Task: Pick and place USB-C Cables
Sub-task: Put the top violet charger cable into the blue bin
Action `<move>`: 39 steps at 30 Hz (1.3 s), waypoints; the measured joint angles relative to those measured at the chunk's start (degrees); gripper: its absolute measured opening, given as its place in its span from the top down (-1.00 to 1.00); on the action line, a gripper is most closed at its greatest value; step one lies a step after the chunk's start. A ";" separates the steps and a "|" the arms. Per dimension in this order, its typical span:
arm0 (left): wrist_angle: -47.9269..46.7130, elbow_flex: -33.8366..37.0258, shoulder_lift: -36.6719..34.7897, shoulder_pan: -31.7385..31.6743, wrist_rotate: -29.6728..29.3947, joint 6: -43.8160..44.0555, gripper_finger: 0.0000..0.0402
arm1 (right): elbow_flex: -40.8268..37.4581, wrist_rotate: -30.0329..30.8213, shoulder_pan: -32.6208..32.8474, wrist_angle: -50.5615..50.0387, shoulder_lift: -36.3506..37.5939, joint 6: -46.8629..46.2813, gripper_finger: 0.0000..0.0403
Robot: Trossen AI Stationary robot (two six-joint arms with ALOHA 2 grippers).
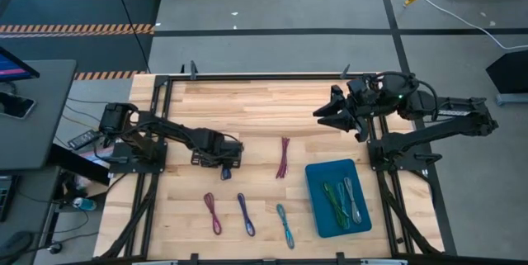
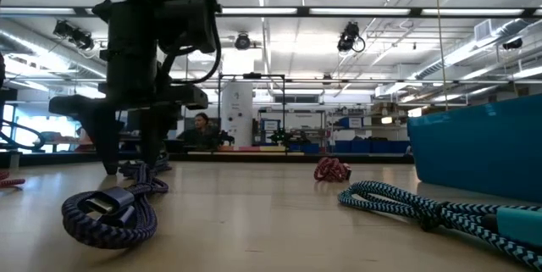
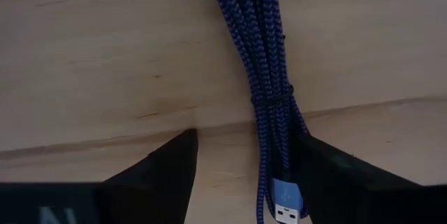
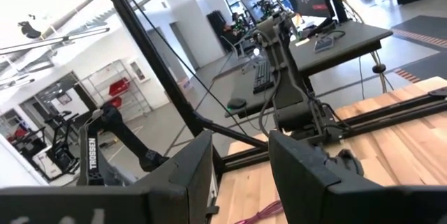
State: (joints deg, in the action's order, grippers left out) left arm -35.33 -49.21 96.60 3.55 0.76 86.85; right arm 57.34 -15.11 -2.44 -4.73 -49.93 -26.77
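Cable in hand's reach: dark blue cable [image 3: 269,77] lies flat on the bench [image 1: 247,104], just left of centre in the high view, its bundle running between the left hand's fingers with the blue plug near one finger.
Left hand [image 1: 223,166]: lowered to the bench, spread wide around the cable, not closed on it yet.
Other cables: purple [image 1: 213,213], blue [image 1: 246,214] and teal [image 1: 285,224] along the lower middle; maroon [image 1: 283,157] at centre.
Tray [image 1: 316,201]: teal, lower right, already carrying a few cables.
Right hand [image 1: 326,112]: raised at upper right, parted, holding nothing.
Step, as I judge it: closing on the dark blue cable.
Doing it well: centre the bundle near its tie, pinch every strand together, lift straight before carrying toward the tray.
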 joint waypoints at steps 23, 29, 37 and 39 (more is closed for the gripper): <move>1.11 -7.56 -10.99 -4.20 -12.68 -19.46 0.92 | 0.00 6.39 -0.60 -3.40 -0.31 2.63 0.28; 1.10 -15.88 -22.15 -6.05 -20.20 -32.84 0.93 | 0.00 11.65 -1.79 -3.61 -2.23 5.22 0.28; 1.45 -23.91 -27.83 -4.39 -22.41 -45.68 0.93 | 0.02 8.77 -4.51 9.16 -10.60 8.38 0.28; 1.13 -24.68 -27.62 -3.69 -22.26 -47.16 0.93 | 0.02 7.89 -5.22 12.13 -13.50 8.38 0.28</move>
State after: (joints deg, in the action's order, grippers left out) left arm -34.20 -73.89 68.98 -0.14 -21.50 39.70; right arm 57.36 -7.22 -7.66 7.40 -63.44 -18.39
